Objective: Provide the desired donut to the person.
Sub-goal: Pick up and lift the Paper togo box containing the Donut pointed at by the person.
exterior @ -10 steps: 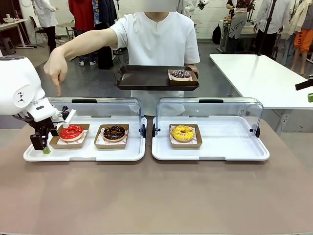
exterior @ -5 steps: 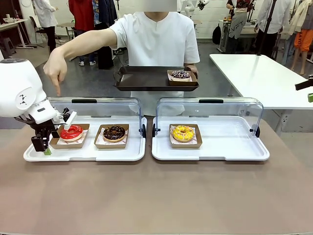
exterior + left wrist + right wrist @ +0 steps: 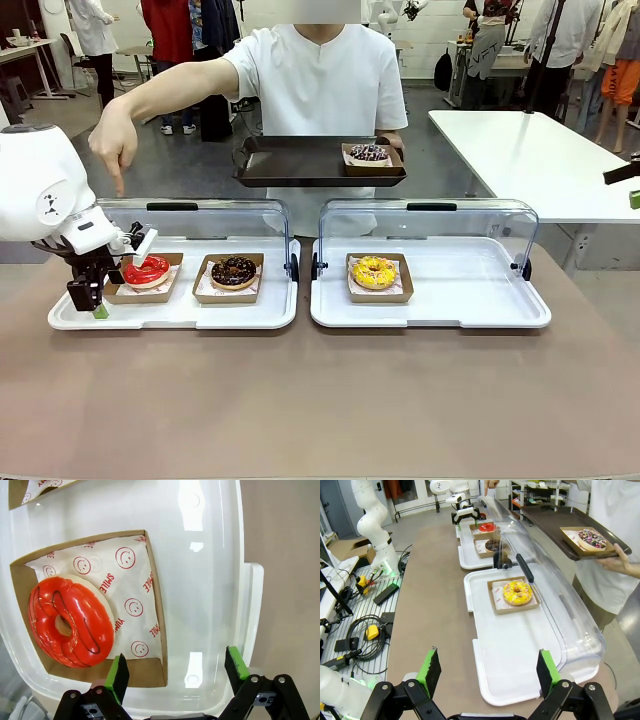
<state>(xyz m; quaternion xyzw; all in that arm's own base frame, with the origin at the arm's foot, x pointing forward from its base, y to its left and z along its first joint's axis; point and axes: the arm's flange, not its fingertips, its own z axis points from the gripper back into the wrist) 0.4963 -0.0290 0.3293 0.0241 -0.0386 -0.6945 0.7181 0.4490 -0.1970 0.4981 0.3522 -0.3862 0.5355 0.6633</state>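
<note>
The left white tray (image 3: 200, 315) on the tabletop (image 3: 320, 400) holds a red donut (image 3: 147, 269) in a brown box (image 3: 113, 294) and a chocolate donut (image 3: 234, 270) in its own box. The right white tray (image 3: 470, 300) holds a boxed yellow donut (image 3: 374, 271). The person (image 3: 320, 80) holds a dark tray (image 3: 290, 160) with a sprinkle donut (image 3: 369, 152), and their pointing hand (image 3: 112, 145) is above the red donut. The left tool (image 3: 177, 667) is wide open and empty, one finger at the brown box's edge. The right tool (image 3: 488, 670) is wide open and empty too

Brown worktop (image 3: 320, 400) in the foreground; a white table (image 3: 535, 155) stands behind at right. Black cables (image 3: 342, 644) and a yellow plug (image 3: 371, 631) lie on a grey metal surface.
</note>
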